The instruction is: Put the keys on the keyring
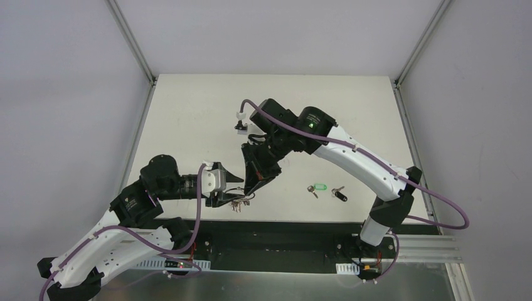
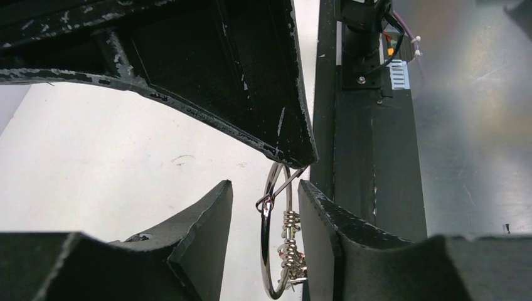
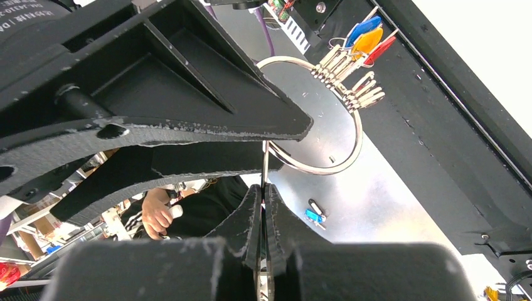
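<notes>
Right gripper [image 3: 263,188] pinched shut on keyring [image 3: 313,172]. Left gripper [image 2: 265,186] part-open around ring, not clamped. Green key [image 1: 318,187] and black key [image 1: 339,195] loose on table [image 1: 188,113], well apart from ring. Risk: off-centre left pinch twists ring out of right grip, ring drops.

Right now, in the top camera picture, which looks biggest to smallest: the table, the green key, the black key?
1. the table
2. the green key and the black key: look alike, too close to rank
</notes>
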`<state>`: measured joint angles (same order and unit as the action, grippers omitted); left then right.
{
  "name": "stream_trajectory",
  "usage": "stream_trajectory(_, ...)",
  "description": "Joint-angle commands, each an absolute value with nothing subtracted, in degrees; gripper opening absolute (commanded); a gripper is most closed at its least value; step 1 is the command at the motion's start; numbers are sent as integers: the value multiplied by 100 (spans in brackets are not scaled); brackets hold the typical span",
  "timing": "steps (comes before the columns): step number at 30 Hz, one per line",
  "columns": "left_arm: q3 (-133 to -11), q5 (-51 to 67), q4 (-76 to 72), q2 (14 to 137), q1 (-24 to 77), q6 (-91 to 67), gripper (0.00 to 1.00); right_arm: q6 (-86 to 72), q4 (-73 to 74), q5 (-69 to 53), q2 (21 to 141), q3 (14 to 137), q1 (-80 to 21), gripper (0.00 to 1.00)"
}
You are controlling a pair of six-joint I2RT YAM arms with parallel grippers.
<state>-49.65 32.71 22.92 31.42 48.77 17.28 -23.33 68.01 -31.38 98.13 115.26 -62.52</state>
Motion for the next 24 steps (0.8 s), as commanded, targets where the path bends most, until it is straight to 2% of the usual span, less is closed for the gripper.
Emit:
stream_trajectory(1, -4988, 3376, 2039, 3167, 4912, 1775, 40, -2521, 6868, -3286, 9771, 11841, -6309, 0)
stream_trajectory(5, -4986, 3415, 2039, 3190, 4912, 1775, 33, -2530, 6867, -3261, 9766, 11862, -6315, 0)
stream_trajectory(10, -5001, 3479, 2039, 3208, 4904, 1788, 16, -2548, 6881, -3204, 9762, 11865, -6336, 0)
stream_trajectory(11, -4997, 3486, 2039, 3216, 4904, 1786, 12, -2549, 6882, -3199, 9759, 11858, -6332, 0)
stream_trajectory(12, -4993, 3484, 2039, 3235, 4905, 1781, 2, -2563, 6880, -3193, 9757, 11857, -6343, 0)
stream_trajectory(13, -4993, 3480, 2039, 3253, 4907, 1763, 0, -2578, 6867, -3185, 9746, 11856, -6342, 0)
stream_trajectory(20, -5102, 3305, 1935, 3256, 4905, 1429, 0, -2706, 6522, -2926, 9459, 11604, -6357, 0)
stream_trajectory(24, -5197, 3183, 1890, 3296, 4909, 1205, 0, -2718, 6141, -2725, 9101, 11276, -6359, 9)
